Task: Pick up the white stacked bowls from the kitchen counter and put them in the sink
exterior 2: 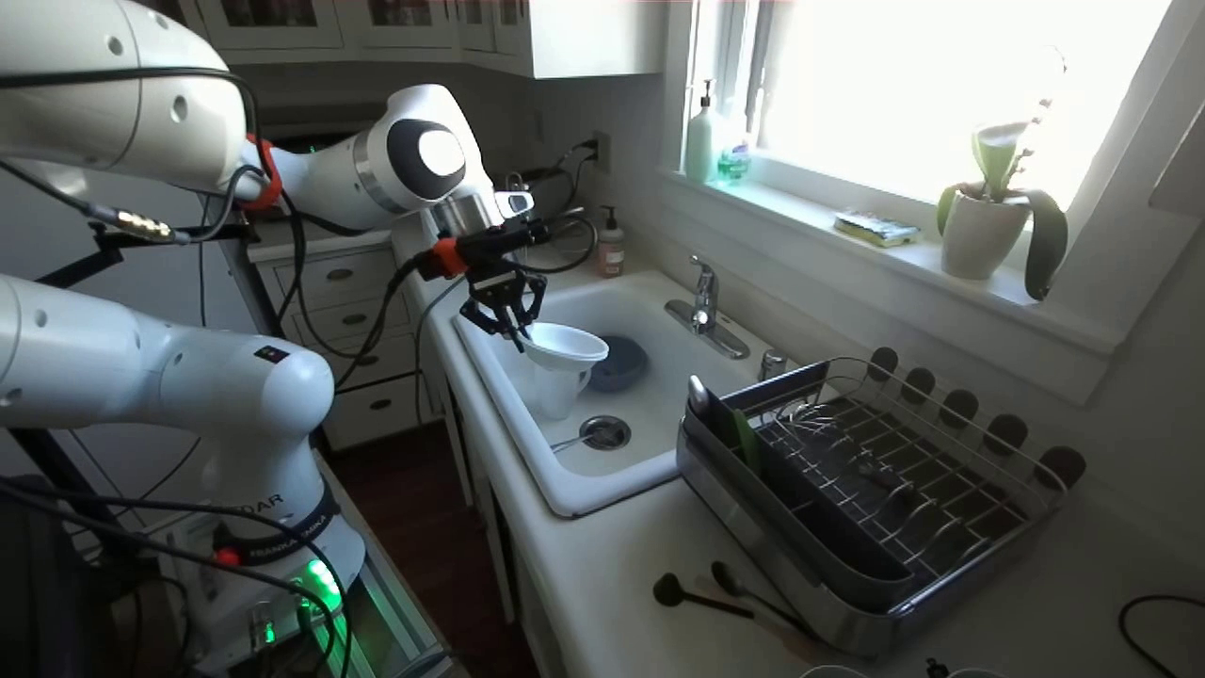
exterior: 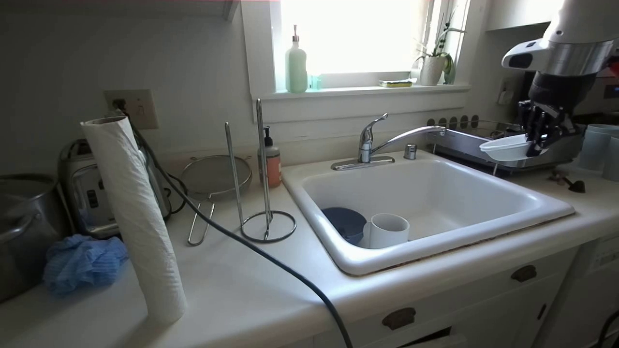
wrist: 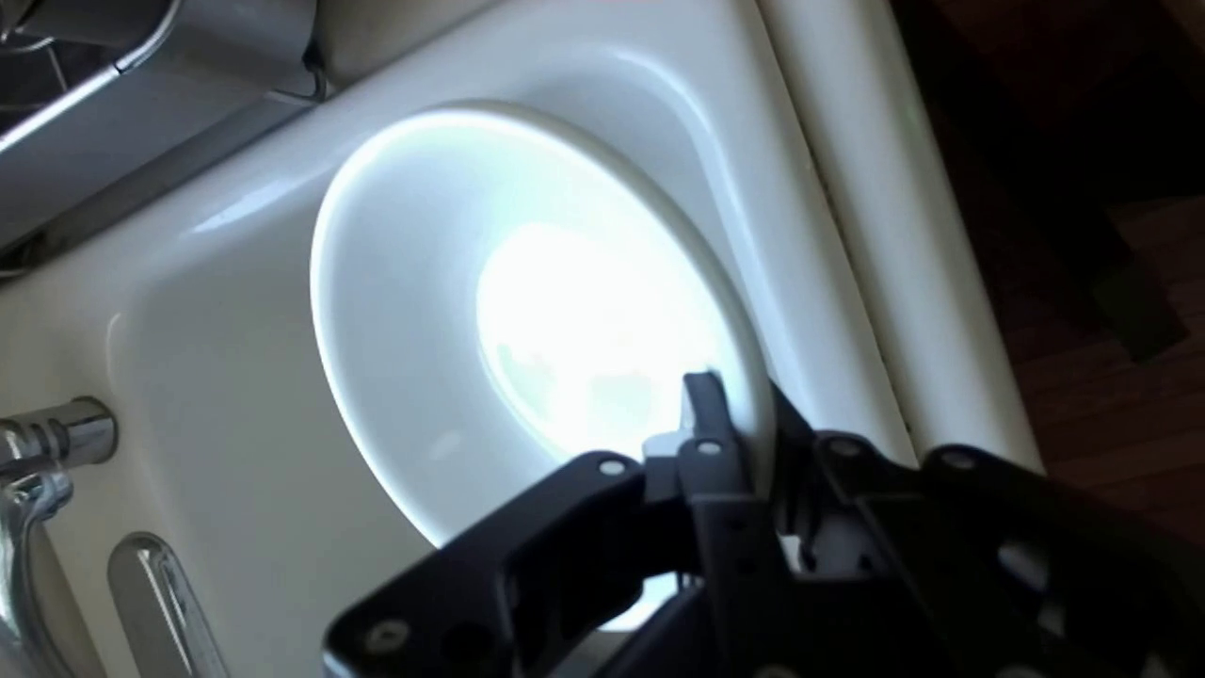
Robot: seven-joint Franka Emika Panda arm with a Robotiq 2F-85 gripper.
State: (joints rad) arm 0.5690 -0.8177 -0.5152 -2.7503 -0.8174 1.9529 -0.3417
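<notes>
My gripper (exterior: pixel 534 145) is shut on the rim of the white stacked bowls (exterior: pixel 507 148). In the wrist view one finger of my gripper (wrist: pixel 744 405) is inside the bowls (wrist: pixel 405 282) and one is outside. Only the top bowl's inside shows there, so I cannot tell how many are nested. The bowls are tilted and held in the air above the sink (wrist: pixel 725 56). In an exterior view the bowls (exterior 2: pixel 570 344) hang from my gripper (exterior 2: pixel 521 331), overlapping a white mug in the sink (exterior 2: pixel 588 494). The white kitchen counter (exterior: pixel 242 309) runs around the sink.
A white mug (exterior: pixel 389 233) and dark blue bowl (exterior: pixel 344 222) sit in the sink. A chrome faucet (exterior 2: pixel 704 297) stands at its back. A metal dish rack (exterior 2: pixel 847 471) borders it, with black utensils (exterior 2: pixel 697 598) nearby. A paper towel roll (exterior: pixel 140 227) and cable (exterior: pixel 271 258) are on the counter.
</notes>
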